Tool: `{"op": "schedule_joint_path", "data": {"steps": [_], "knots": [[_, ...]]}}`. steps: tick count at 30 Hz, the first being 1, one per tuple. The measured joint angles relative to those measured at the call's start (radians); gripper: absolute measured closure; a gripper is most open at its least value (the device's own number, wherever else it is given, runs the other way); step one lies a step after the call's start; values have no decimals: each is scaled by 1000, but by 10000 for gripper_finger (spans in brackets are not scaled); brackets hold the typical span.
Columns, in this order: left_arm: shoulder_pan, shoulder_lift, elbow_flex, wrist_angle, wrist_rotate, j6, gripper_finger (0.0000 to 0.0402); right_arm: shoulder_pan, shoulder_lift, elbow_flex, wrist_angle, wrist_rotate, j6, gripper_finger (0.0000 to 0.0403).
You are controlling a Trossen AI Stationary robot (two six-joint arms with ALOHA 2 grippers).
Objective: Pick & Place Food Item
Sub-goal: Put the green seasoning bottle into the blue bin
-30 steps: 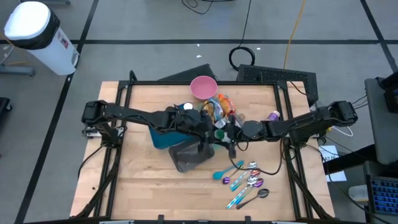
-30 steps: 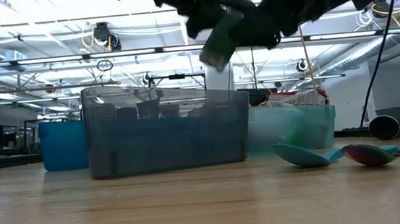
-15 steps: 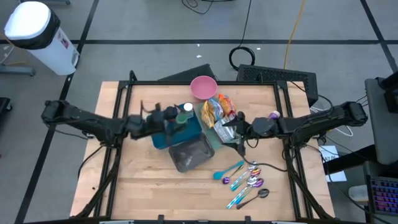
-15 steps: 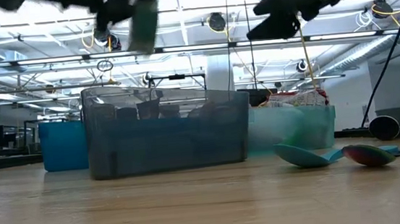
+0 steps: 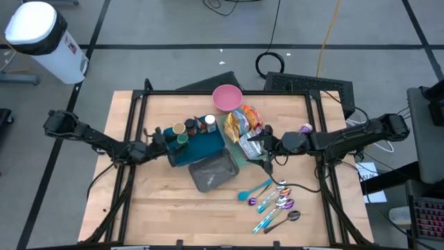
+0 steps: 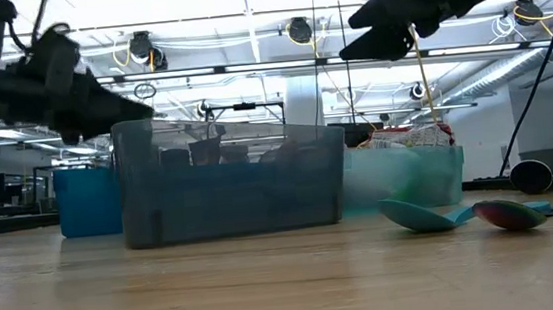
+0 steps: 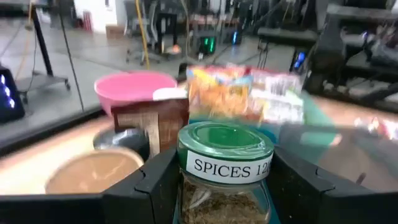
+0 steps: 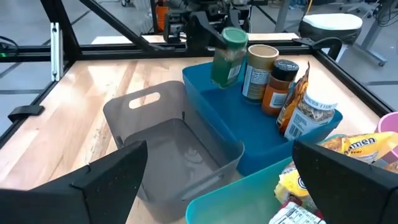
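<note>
The left end effector [image 5: 168, 139] holds the green-lidded spice jar [image 7: 224, 171] over the blue bin's [image 5: 201, 149] left edge, placing underway; next calls for lowering among the jars, while the right end effector [image 5: 263, 147] waits wide open.

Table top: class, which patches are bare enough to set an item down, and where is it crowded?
Bare wood lies along the table front-left, before the grey bin, and at the left behind the blue bin. Crowded: the middle bins, the snack packets and the spoons front-right.
</note>
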State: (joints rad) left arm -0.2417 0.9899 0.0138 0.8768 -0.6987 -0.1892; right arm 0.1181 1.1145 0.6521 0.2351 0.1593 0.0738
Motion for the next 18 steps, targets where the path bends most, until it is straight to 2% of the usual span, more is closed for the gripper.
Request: {"op": "schedule_joint_path", "data": {"steps": [12,18], "knots": [[1,44,3,-67,73,-105,198,0,0,0,0,1,-7,10],[1,120,3,-94,73,-180,198,0,0,0,0,2,-7,10]]}}
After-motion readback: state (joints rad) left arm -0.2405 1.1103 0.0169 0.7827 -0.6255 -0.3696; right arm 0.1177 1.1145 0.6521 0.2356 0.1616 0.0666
